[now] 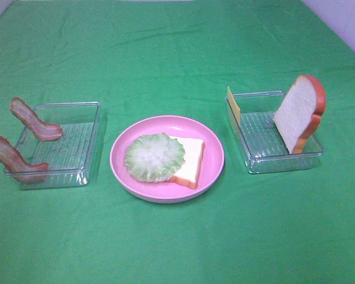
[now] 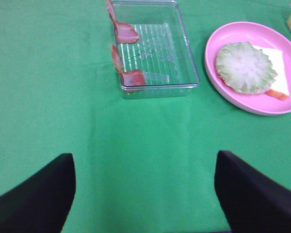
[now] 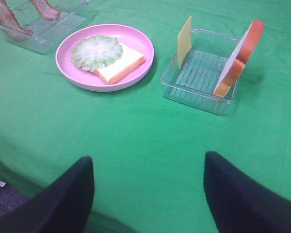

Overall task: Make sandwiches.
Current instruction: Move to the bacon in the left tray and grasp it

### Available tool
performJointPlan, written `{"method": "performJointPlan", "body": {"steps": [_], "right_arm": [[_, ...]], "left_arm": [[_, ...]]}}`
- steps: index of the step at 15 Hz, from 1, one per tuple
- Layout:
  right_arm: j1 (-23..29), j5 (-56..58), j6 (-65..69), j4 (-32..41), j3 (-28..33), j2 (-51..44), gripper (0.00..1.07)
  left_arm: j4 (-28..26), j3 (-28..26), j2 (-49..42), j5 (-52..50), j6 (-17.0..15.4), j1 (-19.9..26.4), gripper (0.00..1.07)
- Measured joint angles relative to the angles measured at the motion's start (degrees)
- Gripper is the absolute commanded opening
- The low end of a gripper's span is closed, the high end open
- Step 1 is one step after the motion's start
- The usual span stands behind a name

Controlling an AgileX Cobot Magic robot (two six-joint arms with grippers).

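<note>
Sandwich stack [image 1: 165, 158] sits mid-table on pink plate [image 1: 216, 155], two layers so far: bread slice [image 1: 191, 160] flat, lettuce [image 1: 154, 157] on top, overhanging toward the left side

Remaining parts are split. Two bacon strips [image 1: 34, 120] in left tray [image 1: 77, 148], each draped over its outer wall, high end outside, low end on the tray floor, long axis roughly across the tray. Cheese square [image 1: 234, 106] stands on edge against the near-plate wall of right tray [image 1: 260, 145]; second bread slice [image 1: 299, 112] leans upright on the far wall

Left gripper [image 2: 144, 162] has jaws spread wide, nothing between them, over bare green cloth [image 1: 177, 248]. Right gripper [image 3: 148, 162] same: wide open, empty. Neither shows in the high view

Key relation: bacon lies ahead of the left jaws, well apart, so left arm is nearer; cheese and top bread fall to the right arm. Guess bacon or cheese goes next, can't tell which. For bacon, jaws should close across the strip's raised end
</note>
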Motion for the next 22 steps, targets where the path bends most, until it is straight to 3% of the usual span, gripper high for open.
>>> {"method": "performJointPlan", "body": {"steps": [2,6,9,11,14,17,20,22], "right_arm": [[0.0,-0.1,0.0,0.0,0.0,0.0,0.62],[0.0,-0.2,0.0,0.0,0.0,0.0,0.62],[0.0,-0.2,0.0,0.0,0.0,0.0,0.62],[0.0,-0.2,0.0,0.0,0.0,0.0,0.62],[0.0,-0.2,0.0,0.0,0.0,0.0,0.62],[-0.5,-0.2,0.0,0.0,0.0,0.0,0.62],[-6.2,-0.2,0.1,0.0,0.0,0.0,0.62],[-14.3,-0.2,0.1,0.0,0.0,0.0,0.62]], "left_arm": [[2.0,-2.9,9.5,0.0,-4.0,0.0,0.75],[2.5,-9.7,28.8,1.1,-6.4,0.0,0.75],[2.9,-15.4,41.7,1.7,-4.4,0.0,0.75],[2.9,-22.9,53.1,2.3,-3.0,0.1,0.75],[2.1,-28.0,58.9,2.9,-1.7,4.9,0.75],[1.4,-28.3,60.7,0.9,1.1,9.6,0.75],[1.2,-28.3,62.6,-0.4,2.8,12.3,0.75],[0.9,-28.3,66.5,-2.1,3.8,14.1,0.75]]}}
